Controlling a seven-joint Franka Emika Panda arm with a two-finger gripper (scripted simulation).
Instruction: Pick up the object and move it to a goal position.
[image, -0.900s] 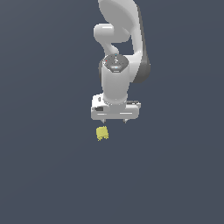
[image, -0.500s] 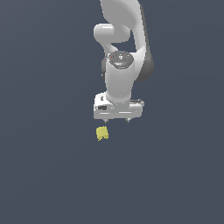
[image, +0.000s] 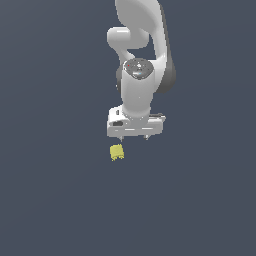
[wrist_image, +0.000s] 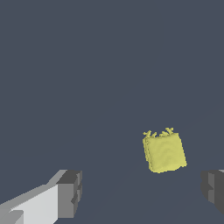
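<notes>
— What does the arm (image: 142, 75) look like over the desk (image: 50, 200)?
— It hangs mid-desk, its gripper (image: 134, 136) spread wide with nothing between the fingers (wrist_image: 70, 192).
— And the object (image: 116, 152)?
— It lies on the desk near the middle, apart from the fingers, towards the exterior view's left.

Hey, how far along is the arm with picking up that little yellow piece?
Early. Done: nothing; the yellow piece lies free on the floor. In hand: the tool hangs open above it, offset toward the exterior view's right, fingers apart. Left: centre, descend, grasp, lift, carry to goal.
</notes>
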